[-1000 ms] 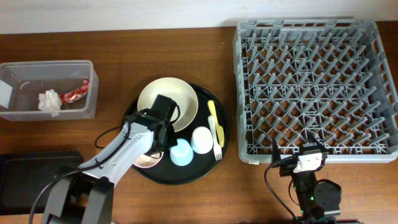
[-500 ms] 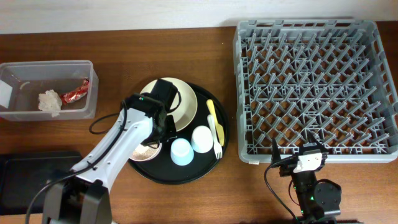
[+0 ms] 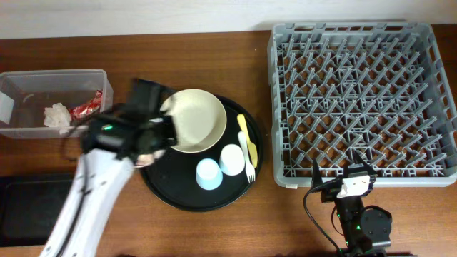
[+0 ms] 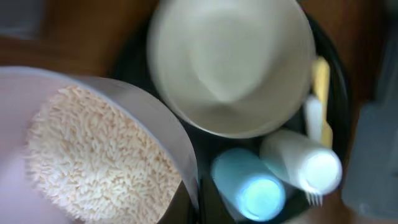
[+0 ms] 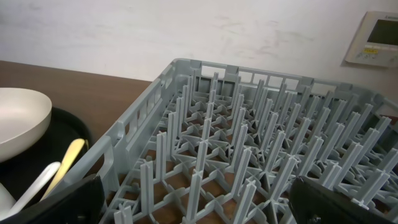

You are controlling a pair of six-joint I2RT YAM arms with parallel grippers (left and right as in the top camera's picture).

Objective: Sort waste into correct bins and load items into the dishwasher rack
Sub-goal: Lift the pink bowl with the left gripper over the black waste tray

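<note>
The left gripper [image 4: 189, 204] pinches the pink bowl [image 4: 15, 118] by its rim and holds it up off the tray [image 3: 187, 203] (the arm looks very blurry from above). The bowl has a heap of rice [image 4: 93, 155] in it. Seen from above, the bowl hangs over the left edge of the tray, just beside the cream bowl [image 3: 196, 118].

The cream bowl sits at the back of the tray. The blue cup [image 3: 208, 174] and the white cup [image 3: 231, 160] stand right next to each other nearer the front. The fork [image 3: 247, 148] lies on the right side of the tray, just beside the white cup, with its white handle pointing to the back.

The tub [image 3: 21, 86] is at the back left of the table [image 3: 178, 57]. The tissue [image 3: 57, 116] and the red wrapper [image 3: 87, 107] lie inside it, near each other. The black bin [image 3: 28, 196] is at the front left, in front of the tub.

The rack [image 3: 360, 107] fills the right side of the table. The right gripper [image 3: 340, 178] sits low by the front edge of the rack. Its two fingers are spread wide apart.
</note>
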